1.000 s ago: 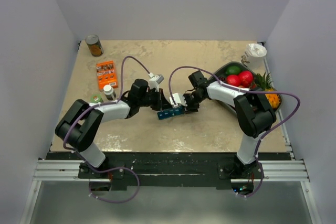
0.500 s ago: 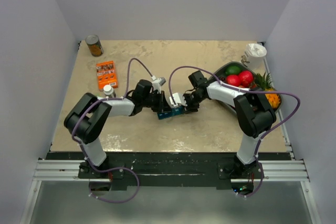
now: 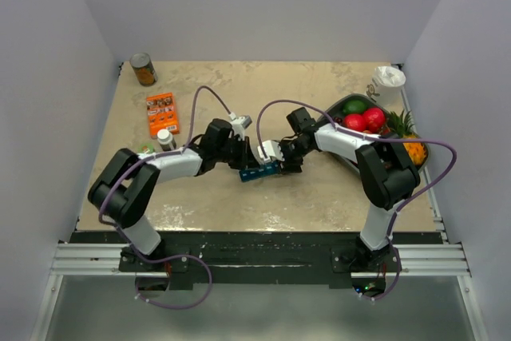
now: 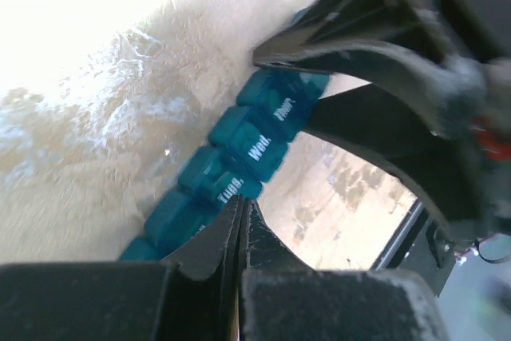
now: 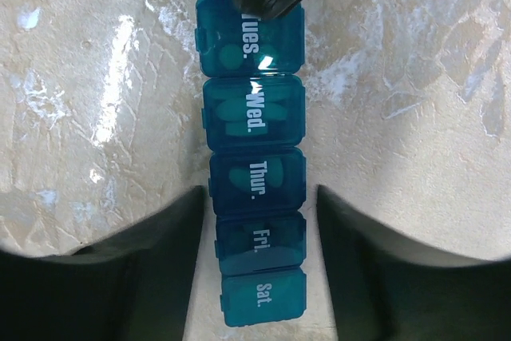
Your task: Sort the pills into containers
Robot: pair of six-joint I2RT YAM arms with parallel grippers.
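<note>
Your left pincer [image 4: 242, 221] is pinched fully together with nothing between the fingers. Its tip is at the Tues. lid of the pill organiser [image 5: 254, 117]. You can't tell from these views whether it is touching or just above.

Your right pincer [image 5: 261, 195] is well apart and straddles the strip at Thur./Fri., one finger [image 5: 144, 253] on each side. A sliver of tabletop [image 5: 415, 77] shows between the strip and the finger on the right of the wrist view. The other finger is just beside the strip, contact unclear.

The organiser lies flat on the tabletop, directly under both pincers, with its Sat. end nearest the right wrist. The lids from Tues. to Sat. are down. Pale pills [image 5: 239, 117] show through the Wed. lid.

Outward past the left pincer, on its arm's side, are a white-capped bottle [image 3: 166, 140], then an orange box [image 3: 162, 112], with a can [image 3: 144, 69] farthest. Behind the right pincer, beside its arm, is a grey tray [image 3: 336, 106] of fruit.
</note>
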